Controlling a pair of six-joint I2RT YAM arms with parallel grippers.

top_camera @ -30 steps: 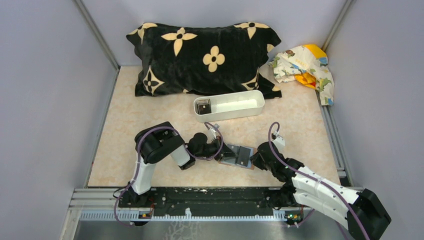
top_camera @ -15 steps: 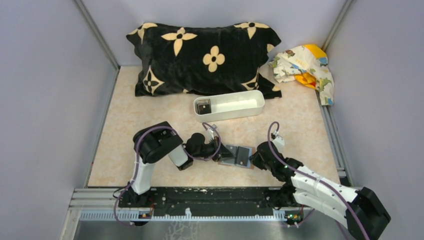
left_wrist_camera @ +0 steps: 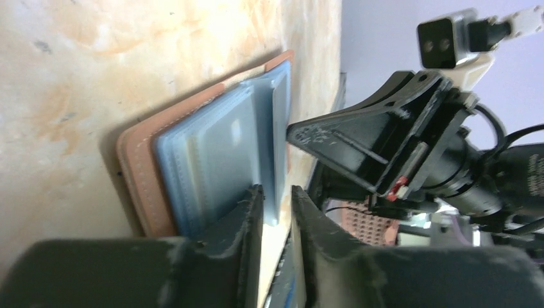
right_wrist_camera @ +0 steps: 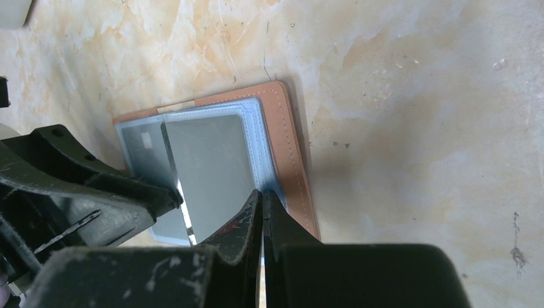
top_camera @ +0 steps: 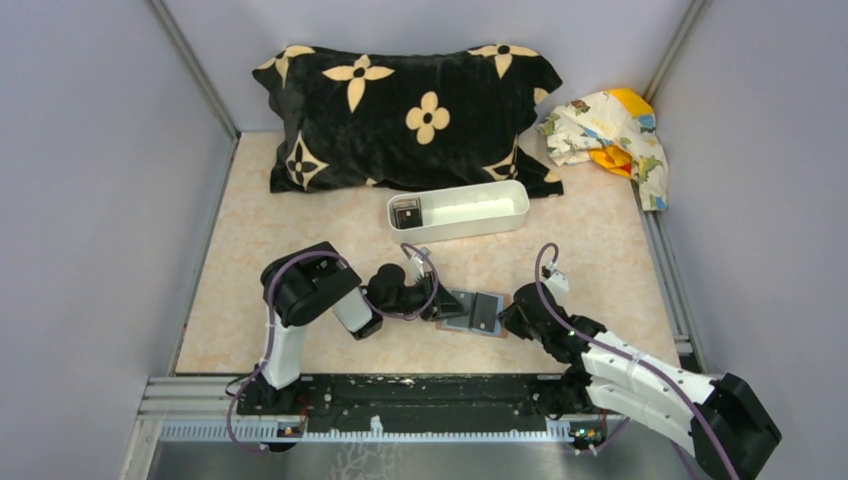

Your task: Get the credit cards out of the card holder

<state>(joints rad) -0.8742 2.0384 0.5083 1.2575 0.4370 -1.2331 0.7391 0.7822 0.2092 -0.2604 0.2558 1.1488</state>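
Holder (top_camera: pixel 470 312) lies open on the table (top_camera: pixel 290 230), blue side up, right between my two grippers. Its long axis runs left to right, from one set of fingers to the other. My left gripper (left_wrist_camera: pixel 276 194) is at its left end, and the right gripper (right_wrist_camera: pixel 262 194) is at its right end, on the brown rim.

Left fingers are narrow, and a thin blue-edged leaf of the holder stands on edge and runs down into the gap. I judge it not gripped, and whether a card sits inside that leaf I cannot tell.

Right fingers are drawn almost together, just a slit, with the tips over the near edge of the blue pocket. Whether they nip the rim or only rest on it, I cannot tell.

A grey card (right_wrist_camera: pixel 142 144) with a pale chip shows behind the sleeve on the left half, nearer my left fingers, so that arm is my pick for the pull. One dark card (top_camera: pixel 405 212) already sits in the white tray (top_camera: pixel 500 205), well beyond the holder.
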